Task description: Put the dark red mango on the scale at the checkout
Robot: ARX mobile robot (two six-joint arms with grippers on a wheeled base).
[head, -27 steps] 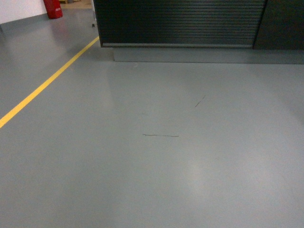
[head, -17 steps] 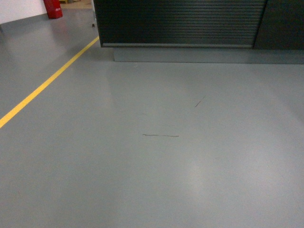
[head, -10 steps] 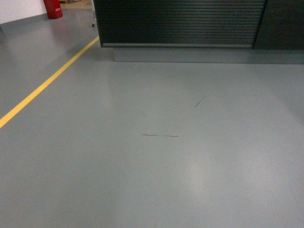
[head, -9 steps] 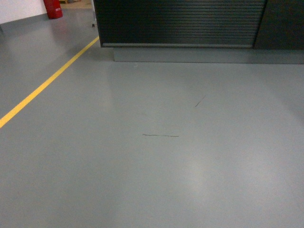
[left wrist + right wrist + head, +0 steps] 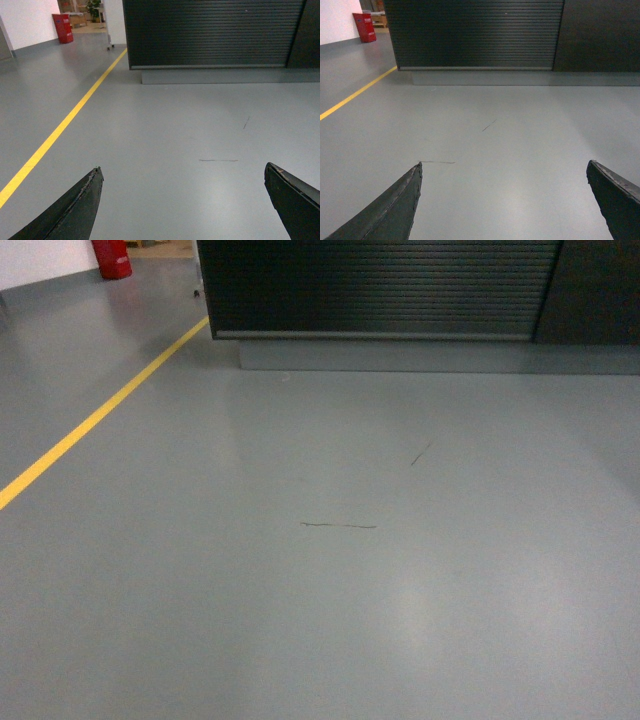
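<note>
The checkout (image 5: 380,290) shows only as a black counter front with horizontal slats, at the top of the head view; it also appears as the checkout (image 5: 215,32) in the left wrist view and the checkout (image 5: 475,32) in the right wrist view. The dark red mango and the scale are out of view. My left gripper (image 5: 182,172) is open over bare grey floor, nothing between its fingers. My right gripper (image 5: 504,167) is open the same way, also empty. Neither gripper appears in the head view.
Grey floor (image 5: 330,570) stretches to the counter's grey plinth (image 5: 430,355). A yellow line (image 5: 100,415) runs diagonally on the left. A red object (image 5: 112,257) stands at the far left by a white wall. Thin dark scuff marks (image 5: 338,525) lie mid-floor.
</note>
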